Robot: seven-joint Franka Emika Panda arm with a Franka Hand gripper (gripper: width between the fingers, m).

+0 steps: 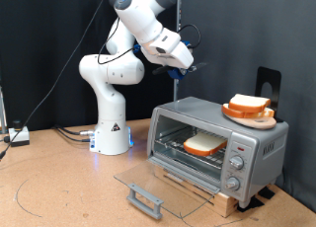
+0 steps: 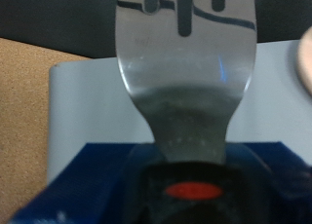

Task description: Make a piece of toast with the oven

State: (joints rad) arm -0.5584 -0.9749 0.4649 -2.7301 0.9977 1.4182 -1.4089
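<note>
The gripper [image 1: 184, 69] hangs in the air above the oven [image 1: 217, 148], off toward the exterior view's left of its roof, touching nothing. In the wrist view a flat metal spatula blade [image 2: 185, 78] runs out from between the fingers, so the gripper is pinched on the spatula's handle end; the blade is slotted near its tip and carries no bread.

The oven door [image 1: 158, 183] is dropped fully open, lying flat below and ahead of the tool, w/ its grey handle [image 1: 144, 199] at the near edge. One piece of toast [image 1: 205, 142] lies flat on the rack inside, well below the blade. Two more slices sit stacked on a pale tan plate [image 1: 249, 113] on the oven roof, beside the tool at roughly its height (to the exterior view's right).

The slice on the rack is squarish, so there's no strong long axis; its broad face points up, and one crust edge faces the door opening.

Risks, as I judge them: the blade is thin and the handle grip looks small, so a bump vs. the oven frame or roof edge could twist the spatula in the fingers. A swing toward the plate could knock it off the roof. The open door sticks out far, easy to clip on any low pass
</note>
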